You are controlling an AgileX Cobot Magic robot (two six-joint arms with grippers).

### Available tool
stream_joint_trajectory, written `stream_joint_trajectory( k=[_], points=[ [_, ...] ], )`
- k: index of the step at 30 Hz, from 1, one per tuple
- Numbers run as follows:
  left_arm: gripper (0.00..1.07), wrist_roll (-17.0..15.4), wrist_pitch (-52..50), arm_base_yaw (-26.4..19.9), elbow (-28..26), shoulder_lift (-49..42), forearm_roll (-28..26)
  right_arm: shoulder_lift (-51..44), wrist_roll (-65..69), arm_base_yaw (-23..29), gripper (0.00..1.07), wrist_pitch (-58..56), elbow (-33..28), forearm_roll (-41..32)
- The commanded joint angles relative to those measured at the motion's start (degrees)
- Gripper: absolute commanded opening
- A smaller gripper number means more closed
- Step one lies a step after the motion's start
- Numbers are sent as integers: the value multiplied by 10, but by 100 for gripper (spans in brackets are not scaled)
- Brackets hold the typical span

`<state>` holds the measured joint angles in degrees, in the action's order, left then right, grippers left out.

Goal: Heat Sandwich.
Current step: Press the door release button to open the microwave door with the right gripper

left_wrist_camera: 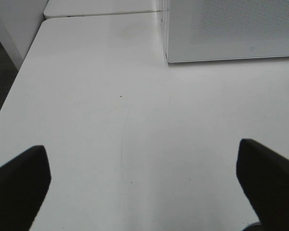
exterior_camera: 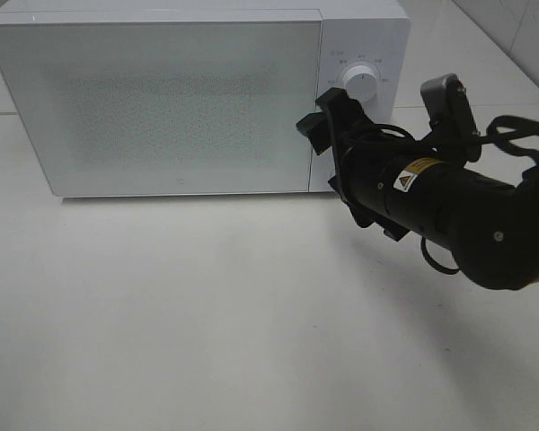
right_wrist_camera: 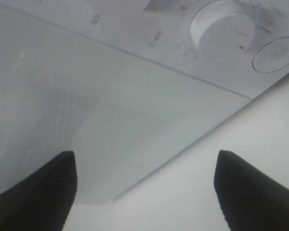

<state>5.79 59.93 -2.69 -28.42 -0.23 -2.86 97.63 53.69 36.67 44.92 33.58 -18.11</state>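
The microwave [exterior_camera: 162, 108] stands at the back of the worktop [exterior_camera: 207, 323], its frosted door [exterior_camera: 251, 54] shut flush beside the control panel [exterior_camera: 377, 45]. The right hand [exterior_camera: 316, 115] is held at the door's right edge, just below the round knob [exterior_camera: 359, 83], its jaws spread wide with nothing between them. In the right wrist view the seam between door and panel is framed between the two fingers [right_wrist_camera: 38, 190], and a round button [right_wrist_camera: 274, 54] is seen beside the knob. The left hand [left_wrist_camera: 144, 185] is likewise wide open and empty, held above the worktop near the microwave's left front corner.

The sandwich is not to be seen in any view. Nothing can be made out behind the door's dotted screen, so whether it lies inside cannot be told.

The step in hand is judged to be work at the door edge or the controls: either the door is to be opened or the heating set. For opening, a finger should be hooked behind the door's free edge, or the button pressed squarely. The door should then be swung along its own arc rather than pulled straight, so that the oven is not dragged forward. For the knob, the jaws should be centred over it before being closed, and no sideways push applied while it is turned.
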Motion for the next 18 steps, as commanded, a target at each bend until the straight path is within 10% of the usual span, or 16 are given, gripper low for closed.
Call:
stream_joint_trajectory(
  k=[1,18],
  points=[
    [98,-1,-5,-2,1,-13,-4,-45,-70,-11,76,-97,-1,52],
    [98,-1,-5,-2,1,-13,-4,-150,-411,-58,76,-663,113,203]
  ],
)
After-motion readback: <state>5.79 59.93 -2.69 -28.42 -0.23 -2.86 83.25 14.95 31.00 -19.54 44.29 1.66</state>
